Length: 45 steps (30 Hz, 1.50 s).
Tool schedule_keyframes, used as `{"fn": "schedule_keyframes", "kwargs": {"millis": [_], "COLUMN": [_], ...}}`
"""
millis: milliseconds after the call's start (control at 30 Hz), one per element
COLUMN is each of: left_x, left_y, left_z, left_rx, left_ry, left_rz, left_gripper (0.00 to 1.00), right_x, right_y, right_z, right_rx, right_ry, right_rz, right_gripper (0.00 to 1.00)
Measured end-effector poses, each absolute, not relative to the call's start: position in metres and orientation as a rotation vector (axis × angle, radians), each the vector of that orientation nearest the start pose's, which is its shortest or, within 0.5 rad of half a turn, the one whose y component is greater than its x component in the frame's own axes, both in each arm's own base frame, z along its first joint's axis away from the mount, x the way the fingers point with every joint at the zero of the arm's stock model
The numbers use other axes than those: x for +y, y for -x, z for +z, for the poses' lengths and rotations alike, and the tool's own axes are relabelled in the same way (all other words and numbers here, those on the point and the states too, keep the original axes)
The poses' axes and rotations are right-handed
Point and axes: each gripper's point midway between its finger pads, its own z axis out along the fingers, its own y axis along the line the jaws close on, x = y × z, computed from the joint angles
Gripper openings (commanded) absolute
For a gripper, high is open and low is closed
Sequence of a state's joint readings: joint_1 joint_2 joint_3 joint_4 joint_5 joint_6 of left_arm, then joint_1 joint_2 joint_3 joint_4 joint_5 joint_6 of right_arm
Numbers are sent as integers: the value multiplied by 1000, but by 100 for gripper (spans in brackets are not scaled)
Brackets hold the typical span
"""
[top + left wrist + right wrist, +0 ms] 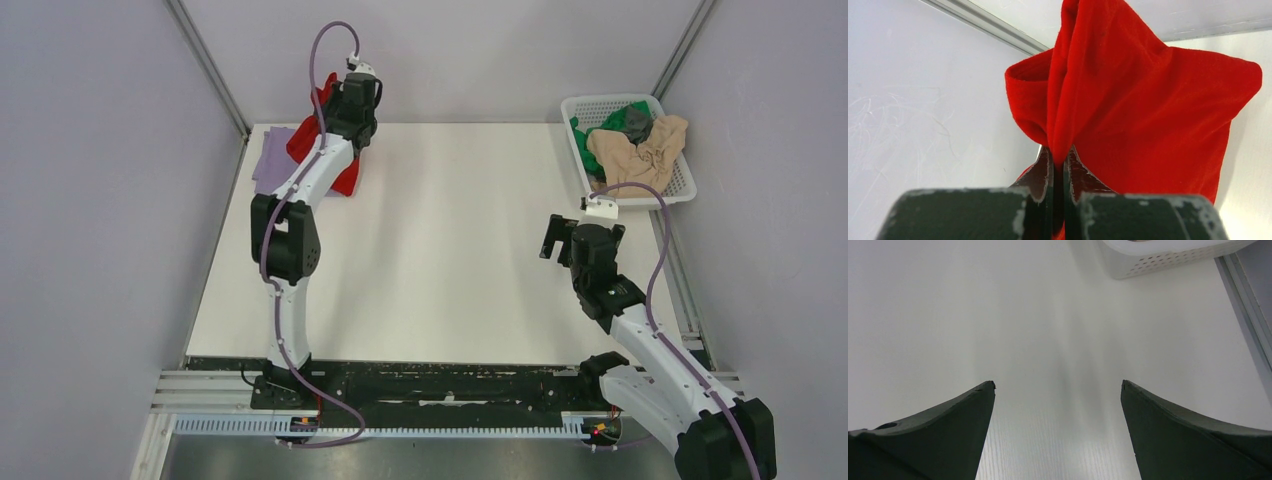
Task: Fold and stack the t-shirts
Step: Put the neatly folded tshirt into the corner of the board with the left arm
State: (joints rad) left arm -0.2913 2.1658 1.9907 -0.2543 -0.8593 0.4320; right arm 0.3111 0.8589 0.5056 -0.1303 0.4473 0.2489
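A flat white table (450, 250) fills the view from above, with two white-and-black robot arms bolted at its near edge. At the far right corner sits one white plastic mesh basket (682, 186) holding three crumpled shirts: one beige t-shirt (640, 150), one green t-shirt (580, 140) and one dark grey t-shirt (632, 122). At the far left corner lies one pale lavender t-shirt (268, 165), flattened, with one bright red t-shirt (1148, 110) bunched along its right edge. That makes five shirts in all. The left gripper (1058, 152) has its fingers pressed together on a gathered fold of the red cloth, which spreads away beyond the fingertips in a loose hood shape; its long axis cannot be told while it is bunched. The right gripper (1058, 387) hovers over bare table with its fingers spread wide and nothing between them, the basket just ahead and to its right. The right arm is therefore the nearer one for the next shirt.
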Motion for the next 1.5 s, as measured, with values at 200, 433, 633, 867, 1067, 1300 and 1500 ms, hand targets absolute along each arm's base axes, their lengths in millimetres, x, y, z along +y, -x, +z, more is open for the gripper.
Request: {"fn": "schedule_keyframes", "kwargs": {"millis": [200,433,633,867,1067,1300,1500], "left_x": [-23,-22,-15,-9,9,49,83], "left_y": [-572,-570,-572,-586,-599,-615,-621], "left_z": [263,276,270,244,225,194,155], "left_rx": [1941,1922,1937,1974,1994,2035,2106], "left_ry": [-150,-136,-128,-129,-85,-10,56], "left_rz": [917,903,907,927,941,958,940], "left_gripper": [2,2,2,2,2,2,5], "right_x": [25,25,25,25,24,22,18], "right_y": [-296,-294,-294,-294,-294,-293,-293], "right_z": [138,132,132,130,127,118,109], "right_rx": [1997,2021,2022,2027,2038,2072,2102], "right_ry": [-210,-203,-203,-203,-202,-200,-195], "right_rz": [-103,-111,-112,-117,-126,-155,-196], "right_gripper": [98,98,98,98,98,98,98]}}
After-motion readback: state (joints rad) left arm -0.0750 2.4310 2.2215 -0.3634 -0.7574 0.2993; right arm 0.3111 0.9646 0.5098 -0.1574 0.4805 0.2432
